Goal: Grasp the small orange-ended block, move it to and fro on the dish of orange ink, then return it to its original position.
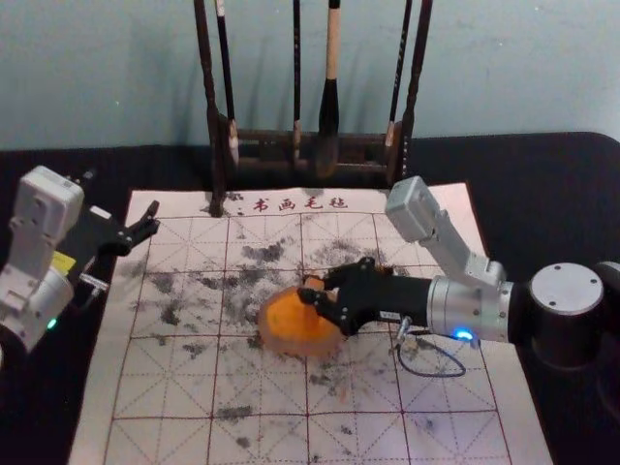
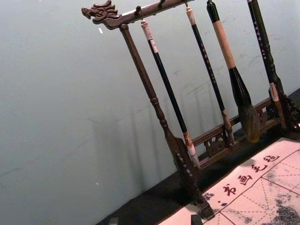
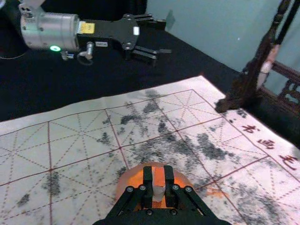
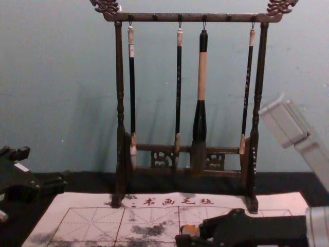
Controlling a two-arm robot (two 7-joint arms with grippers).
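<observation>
Felt (image 1: pixel 160 392) reads 书画毛毡!
Right gripper (image 1: pixel 311 289) pinching orange-and-white block (image 3: pixel 158 177) at orange ink dish (image 1: pixel 279 336); left gripper (image 1: pixel 152 219), far left, spread wide.

Silver cylindrical wrist (image 1: pixel 470 308), black jaws, green light (image 1: pixel 464 335), yellow label (image 3: pixel 87 28).

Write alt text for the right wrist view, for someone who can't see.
The right pincer grips an orange-ended block over a dish of orange ink on a gridded, ink-stained mat. Farther off, the left pincer hangs open, and part of a dark brush rack stands at the mat's edge.
</observation>
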